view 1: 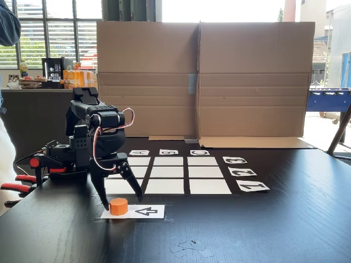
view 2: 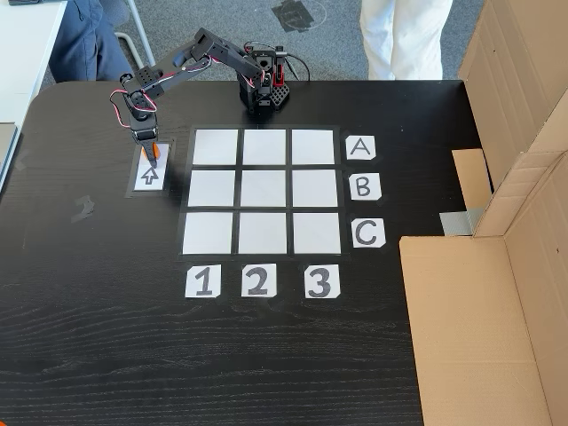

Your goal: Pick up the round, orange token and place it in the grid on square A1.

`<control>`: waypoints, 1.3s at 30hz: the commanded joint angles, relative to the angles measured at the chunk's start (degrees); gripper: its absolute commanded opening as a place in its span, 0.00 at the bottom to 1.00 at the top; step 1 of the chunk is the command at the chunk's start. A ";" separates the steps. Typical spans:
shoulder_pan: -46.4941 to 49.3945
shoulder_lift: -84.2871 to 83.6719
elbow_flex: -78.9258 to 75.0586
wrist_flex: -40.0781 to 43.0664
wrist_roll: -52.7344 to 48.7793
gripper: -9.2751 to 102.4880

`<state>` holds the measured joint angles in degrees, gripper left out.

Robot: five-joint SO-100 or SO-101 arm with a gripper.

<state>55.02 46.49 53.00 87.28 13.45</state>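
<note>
The round, orange token stands on the left end of a white arrow card. In the other fixed view the token peeks out under the arm's tip. My gripper is open, pointing down, with one finger on each side of the token; seen from above, the gripper sits over the card's far end. The grid of white squares lies just behind. Square A1 is the near-left cell, partly behind my fingers; from above, A1 is the top-left cell, right of the token.
Label cards A, B, C and 1, 2, 3 edge the grid. A tall cardboard wall stands behind the table. The arm's base is clamped at the table edge. A person's legs stand beyond it.
</note>
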 commanded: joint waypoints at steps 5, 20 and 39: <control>-0.26 0.53 -2.11 0.18 0.44 0.35; -0.26 0.00 -2.29 0.18 0.18 0.29; -0.70 -0.79 -2.37 0.18 0.00 0.18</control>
<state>55.02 45.53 52.38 87.36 13.62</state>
